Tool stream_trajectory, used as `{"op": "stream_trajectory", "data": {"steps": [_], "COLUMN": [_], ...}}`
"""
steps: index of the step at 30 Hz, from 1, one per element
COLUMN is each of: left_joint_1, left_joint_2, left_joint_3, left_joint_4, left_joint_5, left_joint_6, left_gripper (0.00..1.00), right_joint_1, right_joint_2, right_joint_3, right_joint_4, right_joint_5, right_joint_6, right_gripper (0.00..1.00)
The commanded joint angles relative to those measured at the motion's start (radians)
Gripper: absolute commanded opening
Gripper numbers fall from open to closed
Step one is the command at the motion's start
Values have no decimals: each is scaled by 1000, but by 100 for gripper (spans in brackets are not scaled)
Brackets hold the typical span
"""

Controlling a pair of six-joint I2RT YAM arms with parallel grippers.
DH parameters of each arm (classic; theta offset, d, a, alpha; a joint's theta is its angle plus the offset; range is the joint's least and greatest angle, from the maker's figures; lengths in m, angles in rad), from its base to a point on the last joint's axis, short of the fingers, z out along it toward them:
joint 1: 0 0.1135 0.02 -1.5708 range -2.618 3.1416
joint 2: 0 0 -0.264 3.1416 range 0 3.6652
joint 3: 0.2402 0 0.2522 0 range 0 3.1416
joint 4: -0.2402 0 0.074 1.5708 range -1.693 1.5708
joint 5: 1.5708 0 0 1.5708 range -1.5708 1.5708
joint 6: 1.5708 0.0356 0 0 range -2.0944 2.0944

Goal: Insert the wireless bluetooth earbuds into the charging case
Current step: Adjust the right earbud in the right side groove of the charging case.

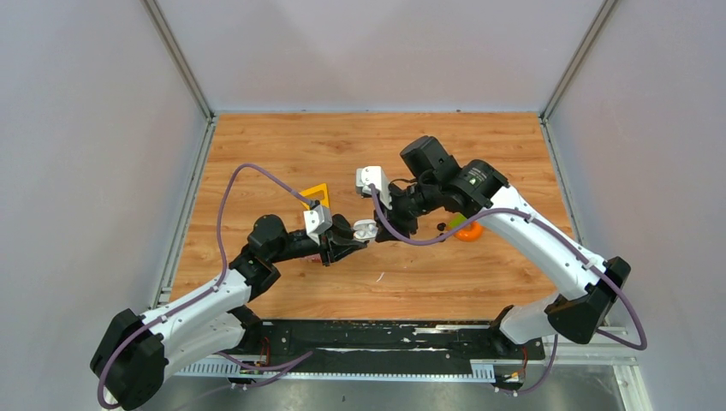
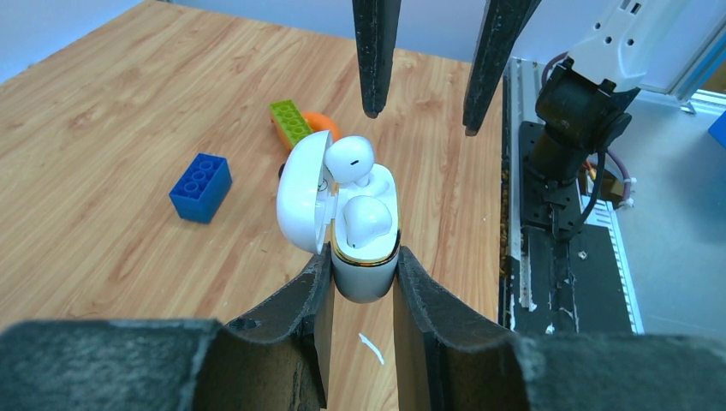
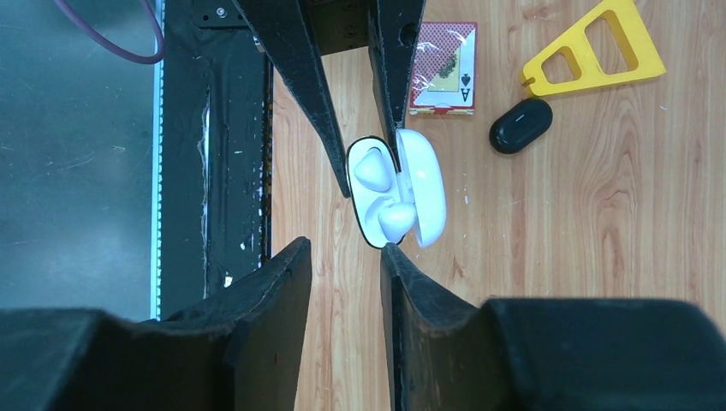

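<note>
Though both earbuds (image 2: 366, 218) lie in the charging case (image 2: 365, 279), one looks unseated.
Left gripper (image 2: 363, 257) clamps the case; right gripper (image 2: 421, 120) hovers spread above.

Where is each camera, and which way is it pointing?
Top: above and behind the arms, looking down on the table; both arms show.
Left wrist: looks along the left hand at the case it grips; the right hand hangs beyond.
Right wrist: looks down past the right hand at that case.
Shared: both wrist views show the open case, holding both earbuds, and both hands.
</note>
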Motion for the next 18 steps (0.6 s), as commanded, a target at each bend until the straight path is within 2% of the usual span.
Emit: {"op": "stream_trajectory", "data": {"steps": [1,18], "left_joint_1": [-4,-4], "left_joint_2": [-20,-24], "left_joint_3": [27,26], "left_joint_4": [32,42], "left_joint_5": [3,4], "left_joint_6": [14,4], "left_gripper": [0,0], "right_joint_1": [16,37], "right_joint_2": [1,19], "right_joint_3": [14,-15], "right_joint_4": [44,79], "right_joint_5": [9,71], "right_joint_6": [-18,-17], "right_gripper": [36,39]}}
